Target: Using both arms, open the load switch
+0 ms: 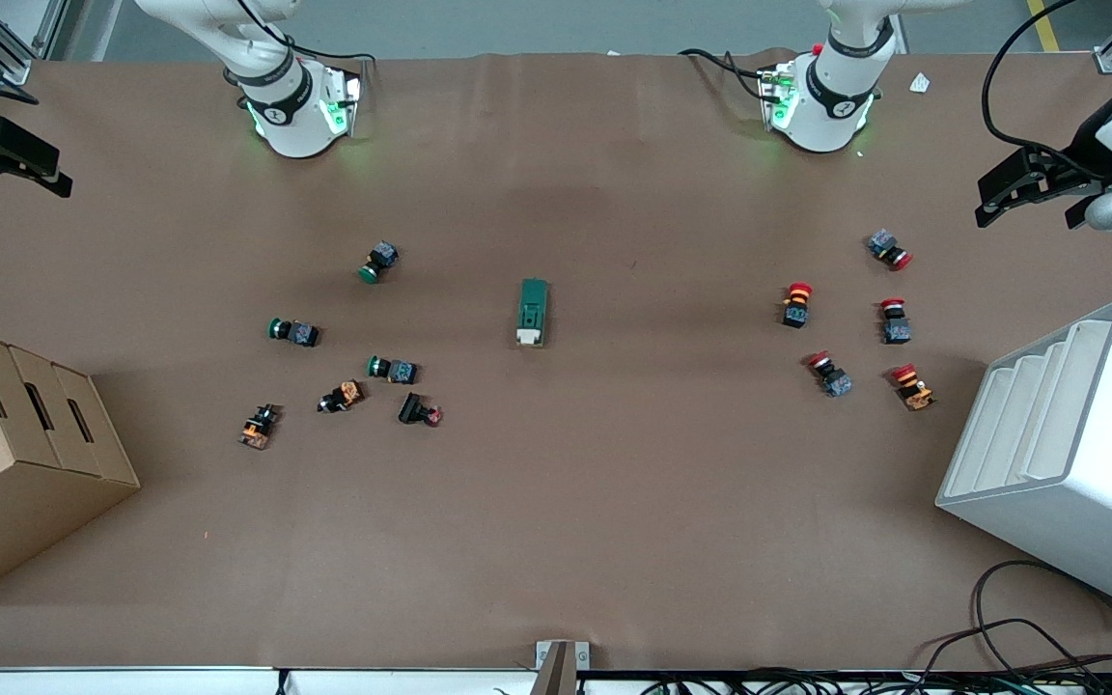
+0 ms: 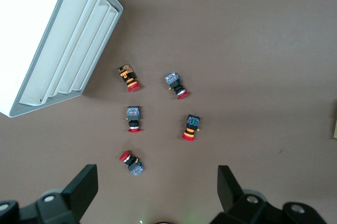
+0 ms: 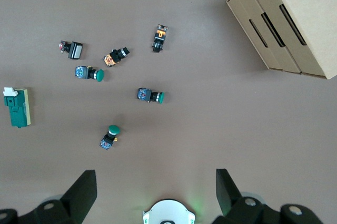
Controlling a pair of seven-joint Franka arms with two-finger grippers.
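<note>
Front view shows me the load switch (image 1: 533,312) lying untouched mid-table. I see my left gripper (image 1: 1034,188) and right gripper (image 1: 6,159) waiting high at their table ends, both spread wide and holding nothing.

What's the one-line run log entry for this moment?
load switch: mid-table, untouched | left gripper: open, over red buttons, waiting | right gripper: open, over green buttons, waiting

A brown-covered table (image 1: 556,541) carries a cardboard box (image 1: 15,454) and a white ribbed bin (image 1: 1077,454).
</note>
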